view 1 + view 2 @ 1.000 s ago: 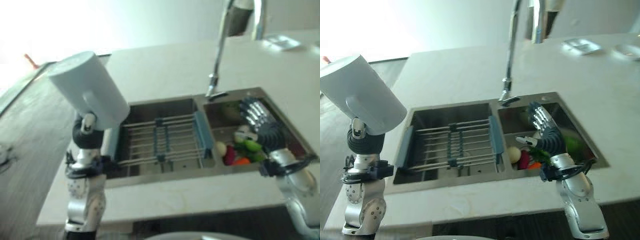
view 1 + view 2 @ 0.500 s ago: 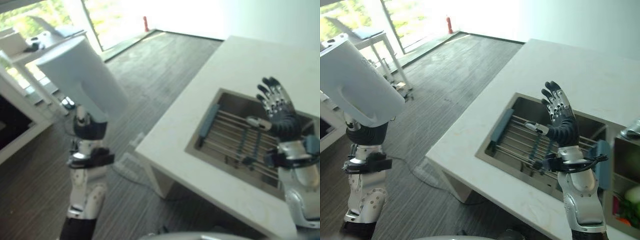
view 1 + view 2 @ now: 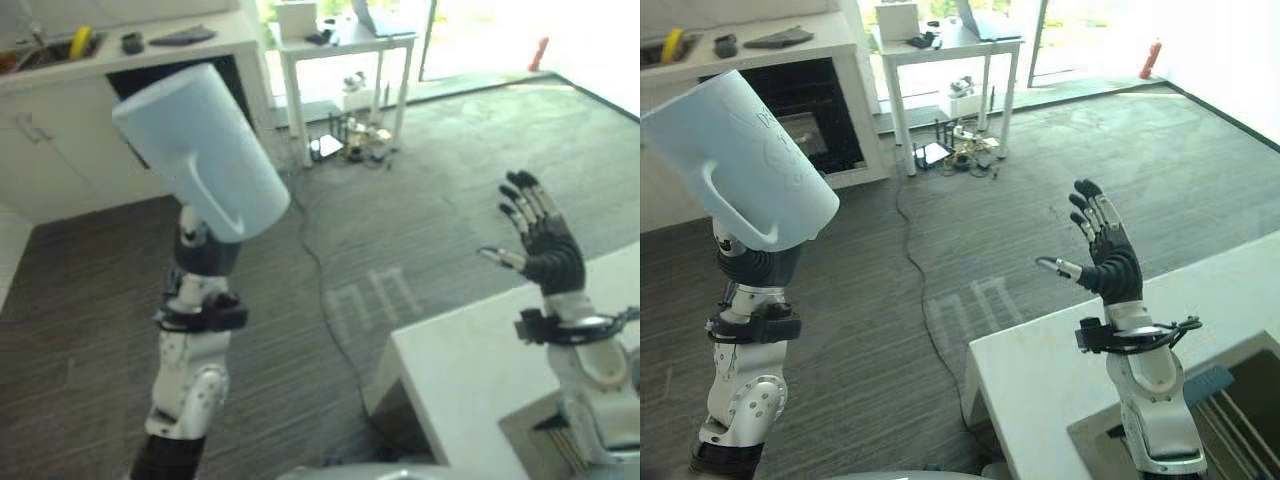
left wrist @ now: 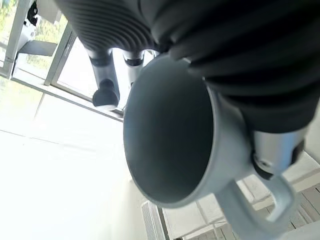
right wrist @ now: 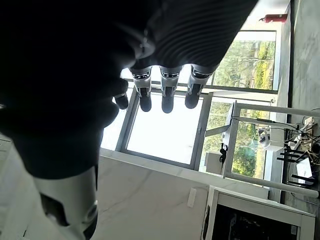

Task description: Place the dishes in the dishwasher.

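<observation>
A large pale blue mug (image 3: 198, 148) is held high at the left, tilted with its handle facing down. My left hand (image 3: 206, 252) is under it and shut on it. In the left wrist view the mug's empty mouth (image 4: 167, 135) opens beside the hand's fingers (image 4: 105, 80), and its handle (image 4: 270, 205) juts out near the dark cover. At the right my right hand (image 3: 1106, 256) is raised upright with straight, spread fingers and holds nothing; its fingertips (image 5: 167, 97) point at a window.
A white counter corner (image 3: 1050, 390) with the sink's edge (image 3: 1230, 425) lies at the lower right. Across the grey floor stand a white cabinet with a dark recess (image 3: 805, 105), a white table (image 3: 940, 45) over cables and devices (image 3: 958, 150), and a red extinguisher (image 3: 1150, 60).
The whole view has swung left, away from the sink, toward the room's floor and cabinets. Both hands keep their poses: the left still grips the mug, the right stays raised and open.
</observation>
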Controlling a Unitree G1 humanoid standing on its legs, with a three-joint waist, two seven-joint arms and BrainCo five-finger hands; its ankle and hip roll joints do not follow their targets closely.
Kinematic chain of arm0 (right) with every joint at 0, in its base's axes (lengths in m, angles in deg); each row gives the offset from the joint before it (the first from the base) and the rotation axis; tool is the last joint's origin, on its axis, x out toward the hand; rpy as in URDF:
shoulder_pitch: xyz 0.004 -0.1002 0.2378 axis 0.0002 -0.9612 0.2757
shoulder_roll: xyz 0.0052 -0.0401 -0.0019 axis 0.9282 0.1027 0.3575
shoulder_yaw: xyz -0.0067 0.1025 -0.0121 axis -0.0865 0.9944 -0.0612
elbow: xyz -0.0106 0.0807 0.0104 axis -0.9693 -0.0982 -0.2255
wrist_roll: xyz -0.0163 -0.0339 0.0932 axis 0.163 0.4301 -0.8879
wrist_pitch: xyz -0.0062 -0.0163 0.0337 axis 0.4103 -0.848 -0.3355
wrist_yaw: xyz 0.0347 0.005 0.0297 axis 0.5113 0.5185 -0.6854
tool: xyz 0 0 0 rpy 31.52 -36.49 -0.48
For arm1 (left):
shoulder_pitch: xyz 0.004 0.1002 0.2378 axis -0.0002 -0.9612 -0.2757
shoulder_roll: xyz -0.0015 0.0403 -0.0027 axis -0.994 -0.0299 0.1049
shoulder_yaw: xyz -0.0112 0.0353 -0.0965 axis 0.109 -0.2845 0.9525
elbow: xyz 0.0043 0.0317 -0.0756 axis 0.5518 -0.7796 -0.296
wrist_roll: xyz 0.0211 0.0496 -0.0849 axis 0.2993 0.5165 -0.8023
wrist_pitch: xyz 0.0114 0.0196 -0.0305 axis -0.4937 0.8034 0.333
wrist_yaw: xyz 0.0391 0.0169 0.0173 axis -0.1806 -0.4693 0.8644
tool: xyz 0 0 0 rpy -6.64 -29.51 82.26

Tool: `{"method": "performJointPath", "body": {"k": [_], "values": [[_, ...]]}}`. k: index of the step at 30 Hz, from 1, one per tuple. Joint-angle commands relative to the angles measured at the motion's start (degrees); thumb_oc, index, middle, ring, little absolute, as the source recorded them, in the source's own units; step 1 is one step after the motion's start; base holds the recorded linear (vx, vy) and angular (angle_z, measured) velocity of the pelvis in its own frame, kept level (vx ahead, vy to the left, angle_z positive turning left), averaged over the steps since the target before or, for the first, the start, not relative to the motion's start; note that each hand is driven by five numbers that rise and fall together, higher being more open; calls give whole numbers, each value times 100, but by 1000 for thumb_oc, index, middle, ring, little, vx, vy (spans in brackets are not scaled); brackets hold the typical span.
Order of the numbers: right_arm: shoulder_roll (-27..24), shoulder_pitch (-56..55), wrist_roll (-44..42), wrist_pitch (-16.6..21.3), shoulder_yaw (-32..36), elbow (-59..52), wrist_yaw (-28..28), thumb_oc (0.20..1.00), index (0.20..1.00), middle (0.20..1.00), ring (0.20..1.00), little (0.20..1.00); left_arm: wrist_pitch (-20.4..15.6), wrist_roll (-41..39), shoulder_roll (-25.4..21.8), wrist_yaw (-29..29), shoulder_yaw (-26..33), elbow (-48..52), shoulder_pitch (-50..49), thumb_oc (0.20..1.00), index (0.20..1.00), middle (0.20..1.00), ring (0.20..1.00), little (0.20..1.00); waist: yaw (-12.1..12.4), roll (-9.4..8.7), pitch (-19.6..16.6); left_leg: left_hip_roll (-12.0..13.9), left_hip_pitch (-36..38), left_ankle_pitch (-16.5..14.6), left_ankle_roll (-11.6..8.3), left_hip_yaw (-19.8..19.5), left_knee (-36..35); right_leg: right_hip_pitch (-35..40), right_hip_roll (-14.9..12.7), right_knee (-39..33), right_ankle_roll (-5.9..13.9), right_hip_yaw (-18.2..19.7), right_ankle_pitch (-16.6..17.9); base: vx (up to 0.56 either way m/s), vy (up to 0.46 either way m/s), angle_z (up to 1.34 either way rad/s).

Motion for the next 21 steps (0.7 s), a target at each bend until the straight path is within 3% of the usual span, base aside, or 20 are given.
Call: {"method": "performJointPath", "body": {"k": [1,2,5,7,9,11,15,17,19,21], "values": [[-154,-15,111,294,162,-224,438,1000,1000,1000,1000,1000,-152,-440,-243,-345,72,101,422,200,200,200,200,200,-336,-61,-214,767,-80,-10,-552,1615,-6,76,-332,-294,477,-533,250,-65,71,101],[-186,-5,76,304,221,-191,441,1000,1000,1000,1000,1000,-159,-426,-246,-349,28,73,503,200,200,200,200,200,-381,-66,-199,892,-50,12,-621,1813,-6,101,-385,-310,470,-680,247,-97,139,150],[-325,12,-200,271,425,-183,184,1000,1000,1000,1000,1000,-247,-439,-251,-185,58,201,477,200,200,200,200,200,-417,-58,-193,1196,-69,140,-831,1870,-6,104,-545,-340,477,-822,271,-136,266,171],[-372,-57,-290,246,537,-220,-8,1000,1000,1000,1000,1000,-251,-489,-186,-241,168,259,385,200,200,200,200,200,-444,-30,-233,1485,-63,165,-972,1983,-6,105,-738,-340,551,-920,221,-92,446,8],[-367,-7,-265,253,529,-220,-58,1000,1000,1000,1000,1000,-320,-453,-134,-337,174,270,323,200,200,200,200,200,-447,38,-264,1616,-100,151,-1034,1956,-6,64,-916,-340,633,-973,225,-87,508,1],[-360,60,-229,168,501,-256,-43,1000,1000,1000,1000,1000,-352,-470,-133,-371,164,254,338,200,200,200,200,200,-455,91,-286,1574,-113,76,-1037,1956,-6,36,-1066,-340,728,-1014,260,-51,481,11],[-201,224,-53,-23,363,-235,58,1000,1000,1000,1000,1000,-124,-472,-185,-436,287,259,472,200,200,200,200,200,-404,118,-238,1123,-80,-185,-811,1932,-6,-66,-1644,-238,1070,-1122,563,-21,560,33],[50,143,43,-61,241,-268,4,1000,1000,1000,1000,1000,37,-418,-189,-507,399,308,402,200,200,200,200,200,-242,48,-190,843,1,-314,-679,1955,-6,-144,-2096,-56,1148,-1462,1013,1,478,42],[171,168,87,-91,108,-261,-205,1000,1000,1000,1000,1000,91,-381,-195,-476,532,346,324,200,200,200,200,200,-117,31,-146,789,64,-315,-624,2249,-6,-166,-2138,166,1193,-1942,1057,-68,345,-27],[123,200,-26,-37,41,-209,-286,1000,1000,1000,1000,1000,44,-330,-269,-395,521,296,375,200,200,200,200,200,-110,16,-119,773,36,-285,-533,2386,-6,-230,-1681,311,1119,-2024,709,-88,257,-64]]}}
